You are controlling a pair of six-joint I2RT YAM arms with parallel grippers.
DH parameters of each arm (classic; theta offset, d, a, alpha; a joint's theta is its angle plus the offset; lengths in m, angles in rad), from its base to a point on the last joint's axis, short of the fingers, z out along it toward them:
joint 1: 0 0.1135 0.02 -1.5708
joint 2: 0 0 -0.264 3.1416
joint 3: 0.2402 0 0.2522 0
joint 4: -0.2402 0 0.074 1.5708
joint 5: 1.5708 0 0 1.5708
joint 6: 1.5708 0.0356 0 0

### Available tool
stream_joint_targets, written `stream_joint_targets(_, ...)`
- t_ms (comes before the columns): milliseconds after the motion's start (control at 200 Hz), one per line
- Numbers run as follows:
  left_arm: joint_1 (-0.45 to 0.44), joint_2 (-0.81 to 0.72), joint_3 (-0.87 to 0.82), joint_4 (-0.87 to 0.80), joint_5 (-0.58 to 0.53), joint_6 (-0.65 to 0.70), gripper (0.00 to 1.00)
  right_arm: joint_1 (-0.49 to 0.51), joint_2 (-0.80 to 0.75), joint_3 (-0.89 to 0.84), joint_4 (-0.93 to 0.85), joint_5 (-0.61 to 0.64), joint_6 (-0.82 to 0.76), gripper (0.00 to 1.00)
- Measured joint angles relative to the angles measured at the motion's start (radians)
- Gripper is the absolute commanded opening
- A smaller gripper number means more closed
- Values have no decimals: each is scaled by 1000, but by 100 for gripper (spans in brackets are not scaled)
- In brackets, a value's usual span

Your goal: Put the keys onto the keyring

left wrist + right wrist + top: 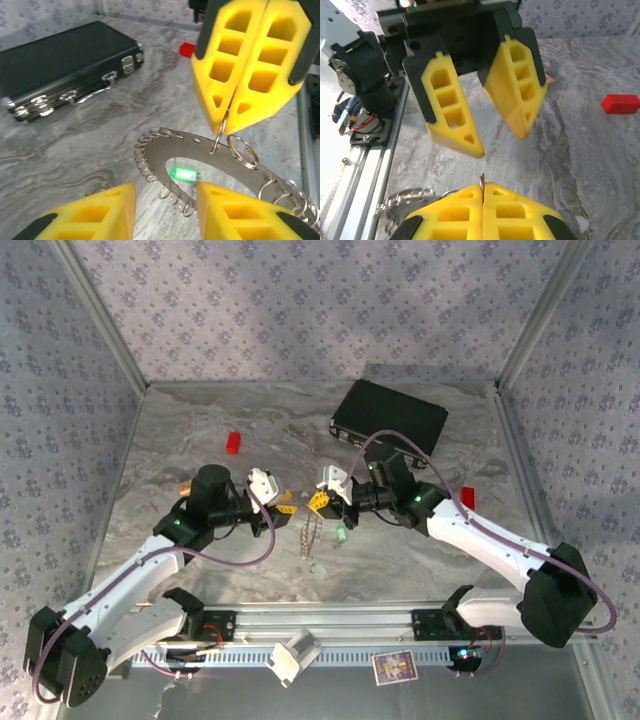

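Observation:
The keyring (311, 535), a thin silvery ring fringed with small wire loops, hangs on edge above the table's middle. My right gripper (320, 502) is shut on a wire loop at its top, shown in the left wrist view (227, 127) and as a metal sliver between its tips (483, 187). The keyring's rim (165, 150) runs just beyond my left gripper (165, 200). My left gripper (500, 142) stands open, fingers apart with nothing between them, facing the right one from the left (283, 508). A mint-green key (183, 174) lies on the table (341, 535), seen through the ring's hole.
A black case (390, 418) lies at the back right (60, 65). One red block (233, 443) sits at the back left (620, 104), another (467, 496) by the right arm (187, 48). An orange-tan block (186, 485) lies beside the left arm. The metal rail (330, 625) runs along the near edge.

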Motion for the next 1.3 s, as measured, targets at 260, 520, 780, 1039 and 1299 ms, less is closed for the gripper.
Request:
stream_joint_targets(260,-27,46,0,33,85,41,29,1,2,0,7,-47,0,0)
stream_joint_targets(520,-34,54,0,50,116,59,27,13,12,0,16,-49,0,0)
stream_joint_targets(780,-44,54,0,57,137,67,15,22,14,0,23,-42,4,0)
stream_joint_targets(1039,-51,42,0,46,111,92,0,21,11,-7,35,-2,13,37)
stream_joint_targets(1299,-139,-1,58,-139,-128,199,0,-37,-124,-97,18,170,5,43)
